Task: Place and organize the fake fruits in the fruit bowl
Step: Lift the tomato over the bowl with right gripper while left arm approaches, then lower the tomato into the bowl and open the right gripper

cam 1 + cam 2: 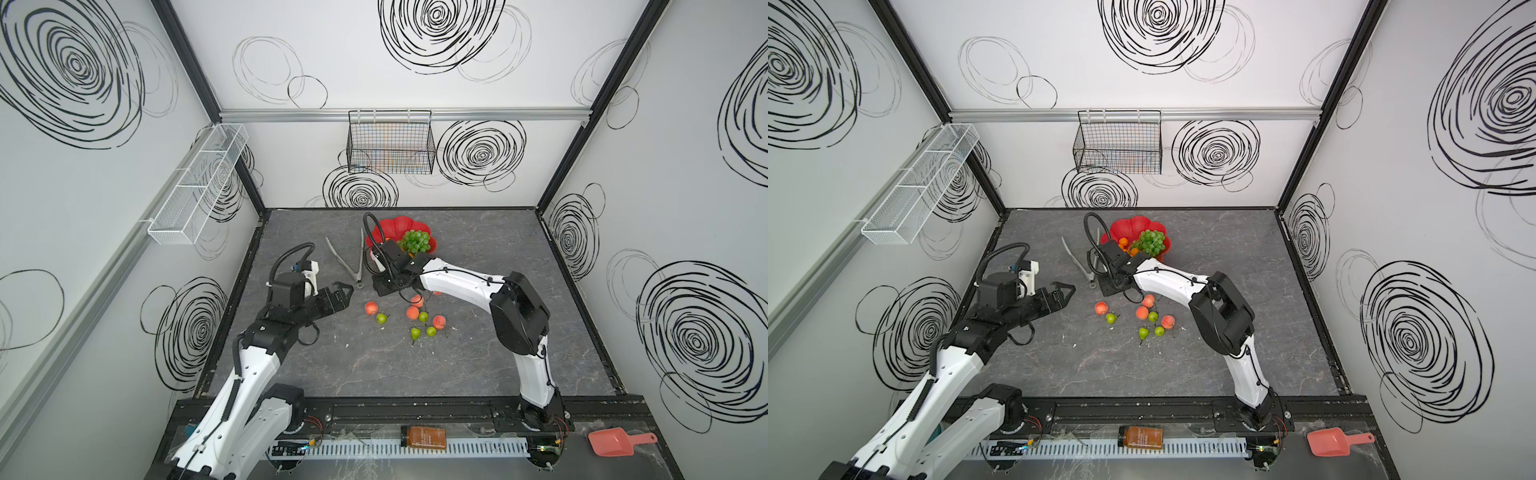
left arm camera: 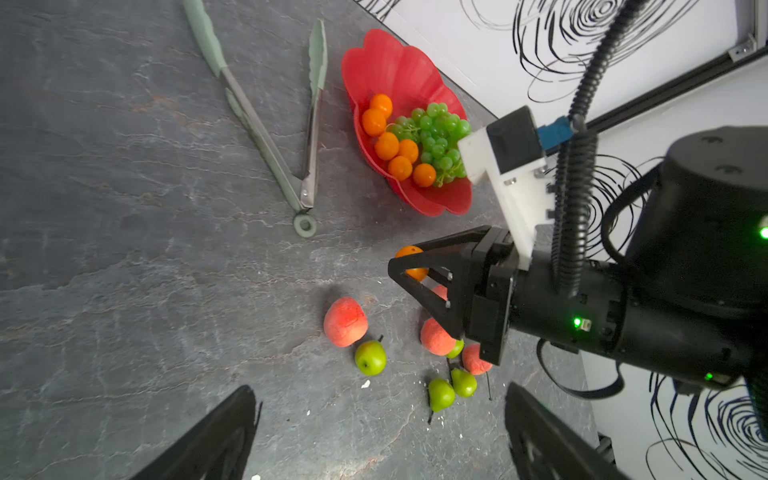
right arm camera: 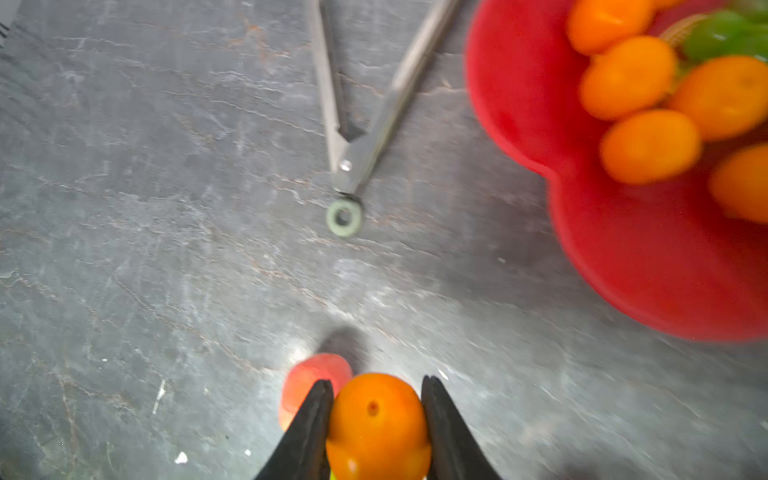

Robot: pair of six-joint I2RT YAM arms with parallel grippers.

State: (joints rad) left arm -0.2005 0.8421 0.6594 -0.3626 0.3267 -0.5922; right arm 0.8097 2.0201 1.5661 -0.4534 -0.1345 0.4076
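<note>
The grey counter point(image 1: 478, 353) carries the red fruit bowl point(image 1: 397, 226) toward its far edge, and the step in hand looks like the carry of one more fruit into it. The right claw point(image 3: 377, 382) is clenched on an orange tangerine point(image 3: 378, 428), one finger on each flank, above the loose fruit and short of the bowl's near rim. The left claw point(image 1: 345, 291) hangs released and empty off to the side, well apart from the bowl, so it should not get in the way. The tongs point(image 2: 266, 137) lie open on the counter just beside the bowl; the path should probably run straight to the rim and not swing wide over them. Inside the bowl, the bunch of grapes point(image 2: 436, 133) fills one side and a curved row of tangerines point(image 2: 386, 145) lies against it, with bare red on the far part. To do this well, I judge the claw should rise enough to clear the scalloped rim, come in low over the bowl next to the orange row, and let go only near the surface, since a smooth round fruit dropped from height could roll or bounce out. Coming down on the grapes risks shoving the row. The peaches point(image 2: 345, 322) and small pears point(image 2: 370, 357) wait on the counter.
</note>
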